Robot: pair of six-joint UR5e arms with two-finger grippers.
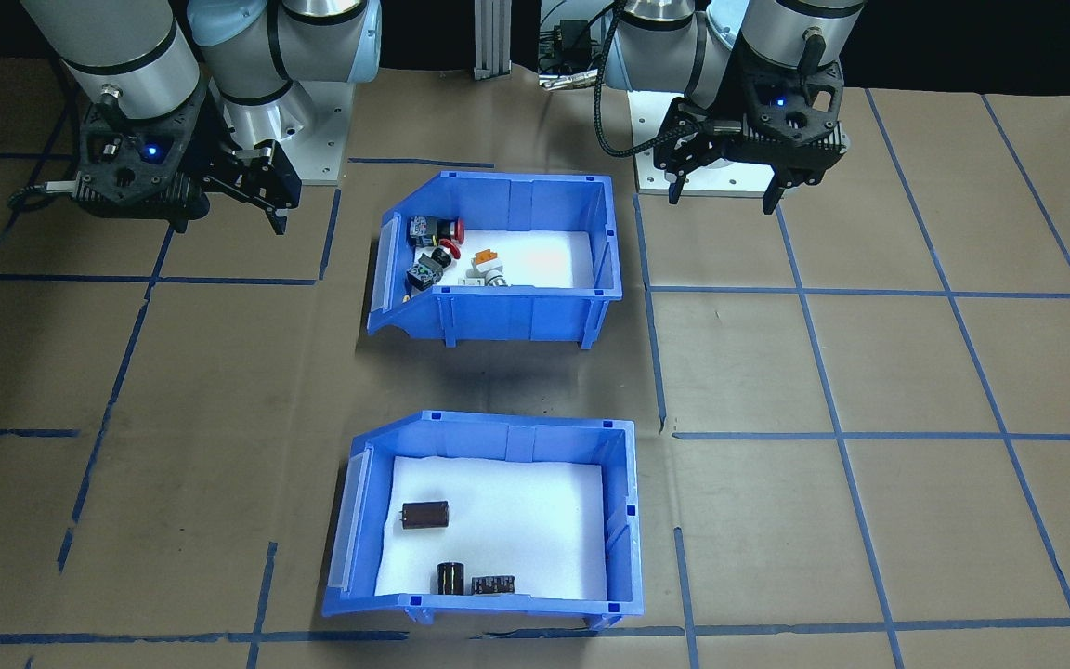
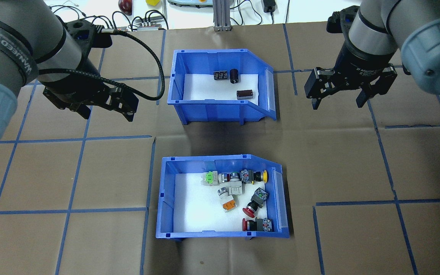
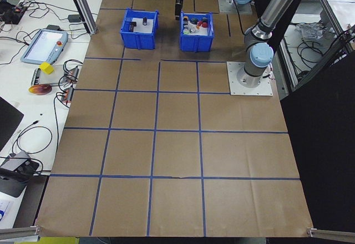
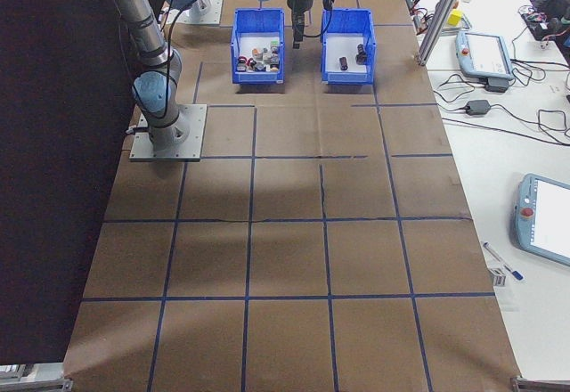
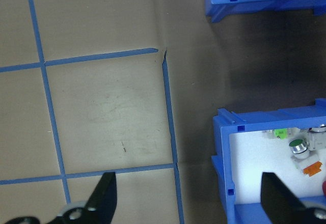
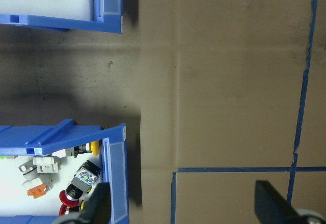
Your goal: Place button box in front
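We're looking at the button box [image 2: 166,198] sitting on the table [image 2: 71,172] on the robot's side, the nearer of two blue bins. Its long axis is running across the table, left to right from the robot's seat, and its sloped, cut-down mouth with the clear label strip is pointing toward the robot's right. It's sitting flat, open top up. Inside, on the white foam, we're seeing the push buttons [image 2: 243,189] bunched toward that mouth end: a green one, a yellow one, an orange one and two red mushroom heads.

The capacitor bin [image 2: 178,88] is sitting straight beyond it, on the far side, pointing the same way, with a strip of bare table between the two. It's holding a few dark cylinders.

Both arms are hanging above the table on either side of the two bins, wrists bent so the fingers are pointing down. The left gripper [image 2: 109,110] is hovering off their closed ends, the right gripper [image 2: 338,102] off their mouth ends. Both are spread wide with nothing between the fingers, and neither is touching a bin.
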